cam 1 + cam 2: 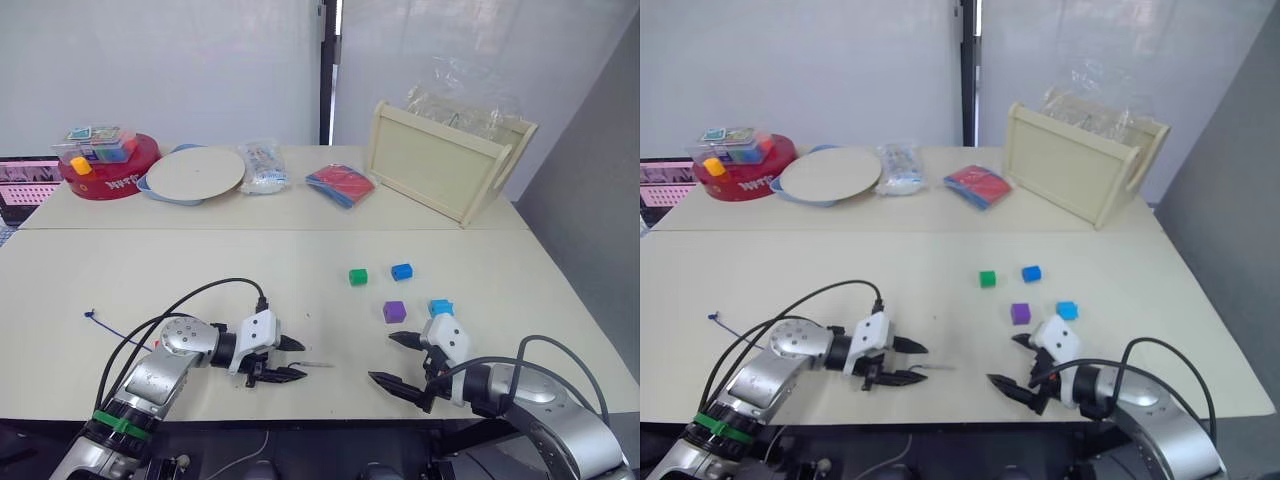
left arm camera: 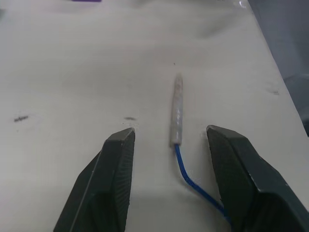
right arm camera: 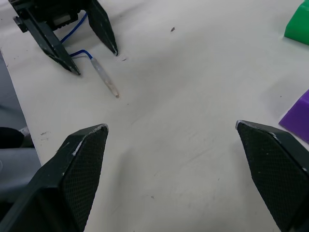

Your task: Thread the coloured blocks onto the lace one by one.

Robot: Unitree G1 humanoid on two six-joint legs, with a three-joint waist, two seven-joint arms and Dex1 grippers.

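On the near table [image 1: 150,270], head view: left gripper [image 1: 291,358] rests spread, the lace [image 1: 318,364] tip lying just beyond its fingers. Right gripper [image 1: 397,362] is spread wide, near the purple block [image 1: 394,311] and cyan block [image 1: 440,307]; green block [image 1: 358,276] and blue block [image 1: 402,271] lie farther back.

Left wrist view: pale tip and blue cord lie on the table between the parted fingers [image 2: 116,169], untouched.

Right wrist view: spread fingers [image 3: 82,164] face the lace.

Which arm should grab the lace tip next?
Left. The left gripper is open with the lace tip lying between its fingers. The right gripper is open too, but apart from it, nearer the purple block.
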